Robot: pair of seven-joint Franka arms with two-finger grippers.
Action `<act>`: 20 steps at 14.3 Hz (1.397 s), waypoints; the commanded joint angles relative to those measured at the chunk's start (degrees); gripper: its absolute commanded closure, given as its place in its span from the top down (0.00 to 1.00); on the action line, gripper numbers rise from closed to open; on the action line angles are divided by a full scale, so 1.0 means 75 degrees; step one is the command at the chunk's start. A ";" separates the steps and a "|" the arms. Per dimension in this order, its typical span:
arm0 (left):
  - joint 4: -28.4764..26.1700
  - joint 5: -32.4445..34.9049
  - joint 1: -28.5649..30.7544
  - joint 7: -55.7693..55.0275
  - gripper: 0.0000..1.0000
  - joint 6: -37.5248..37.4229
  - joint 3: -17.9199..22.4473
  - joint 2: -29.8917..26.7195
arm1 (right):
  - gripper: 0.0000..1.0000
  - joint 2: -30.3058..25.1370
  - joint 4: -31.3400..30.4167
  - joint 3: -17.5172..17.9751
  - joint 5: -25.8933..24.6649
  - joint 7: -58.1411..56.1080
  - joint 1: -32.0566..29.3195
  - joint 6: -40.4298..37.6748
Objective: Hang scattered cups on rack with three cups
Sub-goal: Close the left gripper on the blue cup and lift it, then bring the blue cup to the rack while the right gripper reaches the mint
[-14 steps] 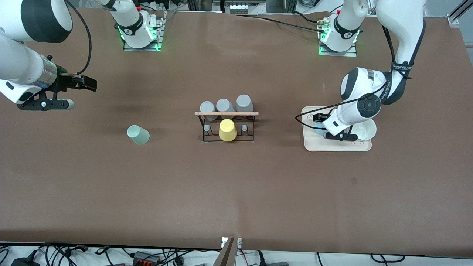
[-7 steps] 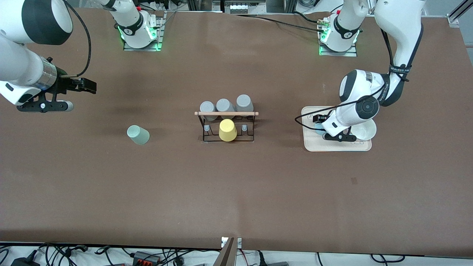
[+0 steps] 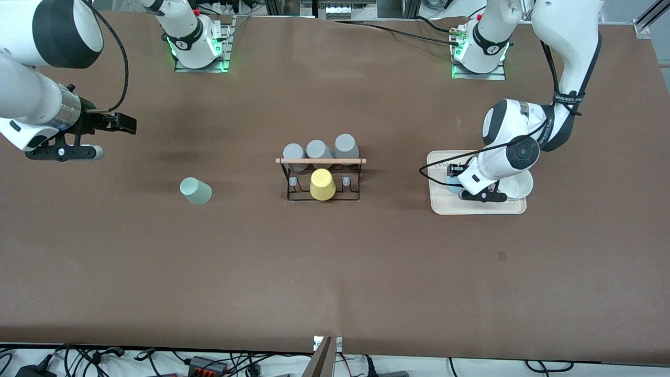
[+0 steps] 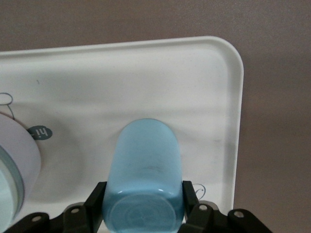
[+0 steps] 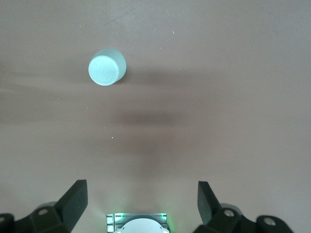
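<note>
The light blue cup stands upside down on the beige tray. My left gripper is low over the tray, its fingers pressed on both sides of the cup, so it is shut on it. The cup is mostly hidden under the hand in the front view. The sage-green cup stands upside down on the table toward the right arm's end, also in the right wrist view. My right gripper is open and empty, up over bare table. The black wire rack stands mid-table.
The rack's wooden rod has three grey cups hung at it and a yellow cup on a nearer peg. A white bowl sits on the tray beside the left hand. Both arm bases stand at the table's top edge.
My left hand shifted slightly over the tray and settled around the blue cup. The right arm drifted very slightly. The cups on the table and rack have not moved.
</note>
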 commanded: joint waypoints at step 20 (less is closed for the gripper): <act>0.7007 -0.0374 -0.2505 -0.0731 0.28 -0.4513 -0.0055 0.1637 | 1.00 0.0683 -0.2587 0.0105 0.0216 -0.0165 0.0248 0.5477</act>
